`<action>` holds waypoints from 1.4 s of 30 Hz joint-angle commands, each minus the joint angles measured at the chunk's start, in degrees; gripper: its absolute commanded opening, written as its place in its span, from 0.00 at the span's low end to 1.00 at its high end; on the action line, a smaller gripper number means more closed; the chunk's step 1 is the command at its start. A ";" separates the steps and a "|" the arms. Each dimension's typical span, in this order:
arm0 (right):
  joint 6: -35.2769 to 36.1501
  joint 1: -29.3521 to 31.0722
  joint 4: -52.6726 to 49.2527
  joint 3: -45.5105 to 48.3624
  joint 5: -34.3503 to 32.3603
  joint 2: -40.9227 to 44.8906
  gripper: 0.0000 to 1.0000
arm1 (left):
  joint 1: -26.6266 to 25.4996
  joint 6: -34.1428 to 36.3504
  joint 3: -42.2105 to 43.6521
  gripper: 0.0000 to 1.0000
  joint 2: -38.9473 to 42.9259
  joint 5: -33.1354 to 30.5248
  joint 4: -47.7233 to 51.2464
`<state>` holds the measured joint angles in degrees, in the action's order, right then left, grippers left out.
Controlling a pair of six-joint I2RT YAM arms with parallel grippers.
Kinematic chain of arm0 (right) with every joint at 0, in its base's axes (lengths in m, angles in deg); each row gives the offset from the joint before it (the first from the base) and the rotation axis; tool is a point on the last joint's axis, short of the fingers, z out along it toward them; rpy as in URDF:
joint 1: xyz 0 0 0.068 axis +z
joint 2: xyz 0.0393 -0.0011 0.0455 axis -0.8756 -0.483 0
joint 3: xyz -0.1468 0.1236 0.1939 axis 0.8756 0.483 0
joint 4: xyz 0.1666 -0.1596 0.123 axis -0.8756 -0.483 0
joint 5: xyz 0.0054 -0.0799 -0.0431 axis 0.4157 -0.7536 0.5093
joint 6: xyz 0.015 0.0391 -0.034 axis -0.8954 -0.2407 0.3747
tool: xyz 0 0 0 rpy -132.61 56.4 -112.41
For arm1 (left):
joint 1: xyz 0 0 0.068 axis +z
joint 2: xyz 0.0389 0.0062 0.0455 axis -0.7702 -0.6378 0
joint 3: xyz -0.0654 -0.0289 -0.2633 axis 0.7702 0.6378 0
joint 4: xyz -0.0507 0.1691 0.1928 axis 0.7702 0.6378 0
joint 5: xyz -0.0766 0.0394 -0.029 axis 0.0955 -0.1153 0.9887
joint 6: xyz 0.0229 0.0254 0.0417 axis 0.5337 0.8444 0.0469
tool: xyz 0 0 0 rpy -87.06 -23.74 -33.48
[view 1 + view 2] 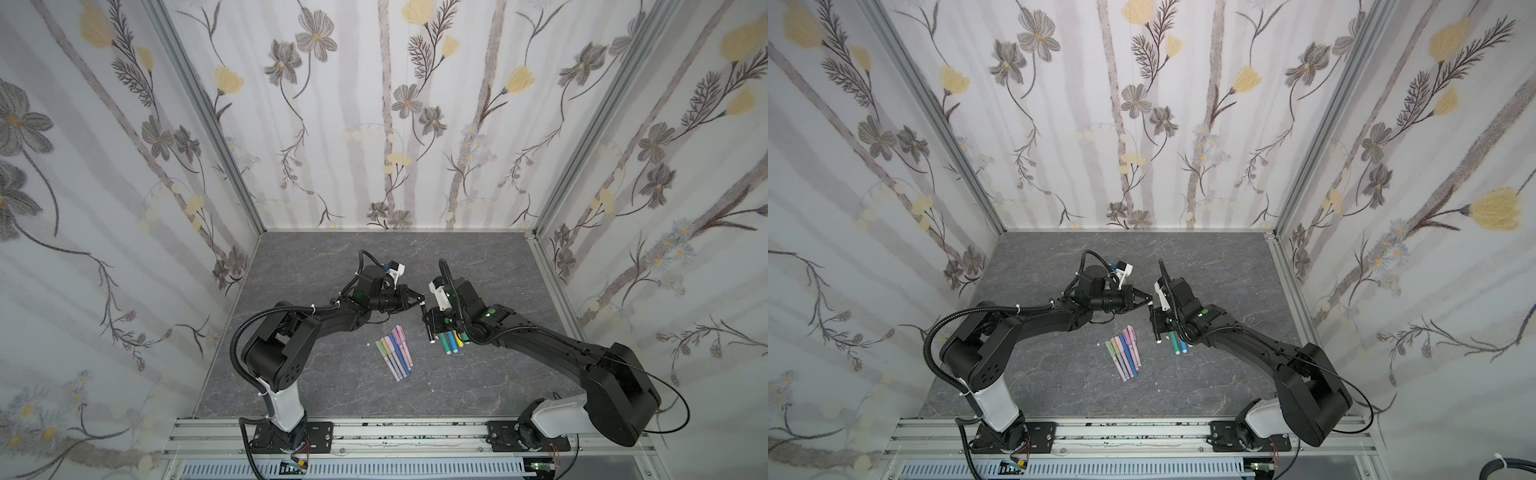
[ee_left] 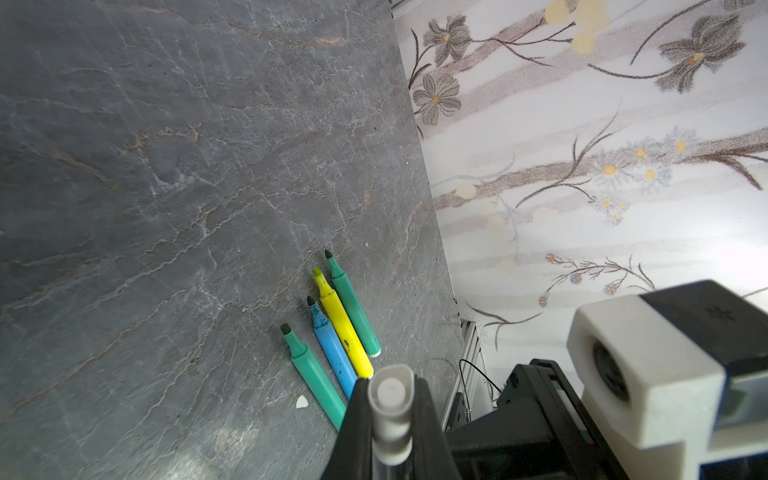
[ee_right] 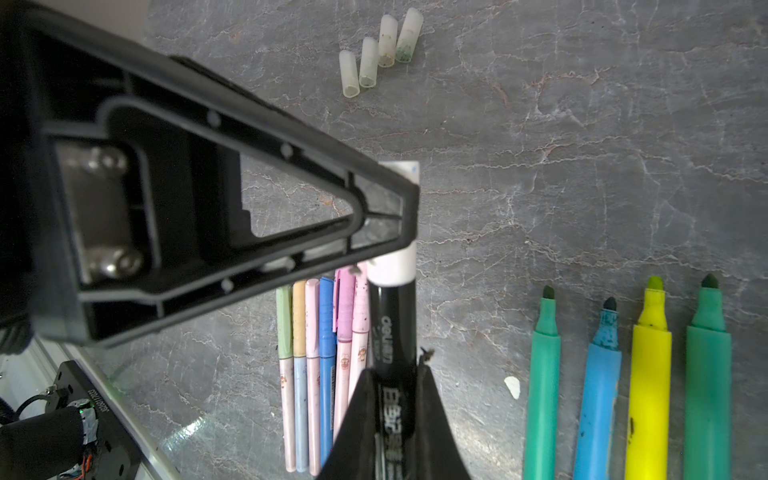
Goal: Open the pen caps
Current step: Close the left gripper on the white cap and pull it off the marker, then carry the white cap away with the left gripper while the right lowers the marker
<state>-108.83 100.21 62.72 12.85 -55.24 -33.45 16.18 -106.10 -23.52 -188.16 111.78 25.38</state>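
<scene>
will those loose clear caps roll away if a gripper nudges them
Likely somewhat: the four translucent caps lie on their sides on the smooth-looking table, and their roundish tubes would probably roll under a sideways nudge. They look hollow and thin-walled, so probably very light and easily scattered.

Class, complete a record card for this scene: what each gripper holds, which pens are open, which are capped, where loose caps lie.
Left gripper: shut on white cap of black pen
Right gripper: shut on black pen barrel
Cap status: not yet off the pen
Open pens: four thick markers, tips bare, on table
Loose caps: four translucent caps, side by side
Capped pens: slim pastel pens in a row
</scene>
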 commanded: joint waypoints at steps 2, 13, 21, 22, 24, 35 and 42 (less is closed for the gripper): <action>0.91 0.17 0.01 -0.33 1.47 -0.61 0.18 | -0.14 -1.03 -1.24 0.00 -0.23 1.15 -3.11; 1.39 0.11 -0.18 -2.19 1.25 -2.59 0.03 | -0.16 -0.20 -0.53 0.00 1.12 0.71 -2.10; 0.74 0.55 -0.19 -0.42 3.95 -1.70 0.00 | 2.21 3.83 -4.52 0.00 -0.87 -4.01 3.24; 0.45 0.79 0.02 0.30 4.02 -1.37 0.00 | 2.75 4.50 -5.56 0.00 -1.20 -4.55 4.11; -0.07 1.35 0.28 1.54 4.20 -0.55 0.00 | 3.84 5.70 -7.67 0.00 -2.10 -5.52 5.63; -3.09 4.29 1.89 8.32 3.04 3.01 0.00 | 8.37 7.18 -14.82 0.00 -5.39 -5.71 8.53; -1.92 4.24 -2.64 7.13 -2.16 1.08 0.00 | 12.73 8.87 -8.42 0.00 -0.19 -4.99 9.62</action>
<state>-111.19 104.45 62.31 20.56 -54.06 -31.44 27.74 -98.84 -33.97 -190.30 106.32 34.61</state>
